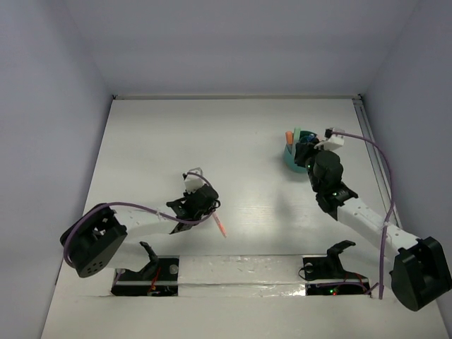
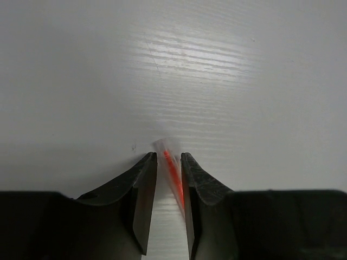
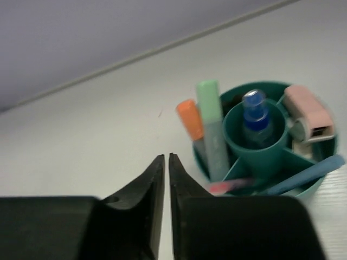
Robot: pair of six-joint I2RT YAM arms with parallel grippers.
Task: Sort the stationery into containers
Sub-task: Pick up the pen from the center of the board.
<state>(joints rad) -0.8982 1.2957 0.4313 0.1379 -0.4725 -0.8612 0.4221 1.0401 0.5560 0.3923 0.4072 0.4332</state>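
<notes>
One orange pen [image 2: 173, 174] between left fingers [image 2: 168, 158].

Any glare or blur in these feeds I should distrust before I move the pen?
Top external: sharp, but with a bright sheen on the table mid-way. Left wrist: glare streaks on the table ahead, and the pen between the left fingers looks smeared. Right wrist: soft overall, with the cup out of focus beyond the shut right gripper.

Teal cup [image 3: 255, 162], green marker [image 3: 212, 124], orange marker [image 3: 190, 118], blue-capped bottle [image 3: 255, 111], pink eraser [image 3: 306, 105], orange pen [image 2: 172, 173], white counter [image 2: 217, 81] with faint wood-grain streaks.
</notes>
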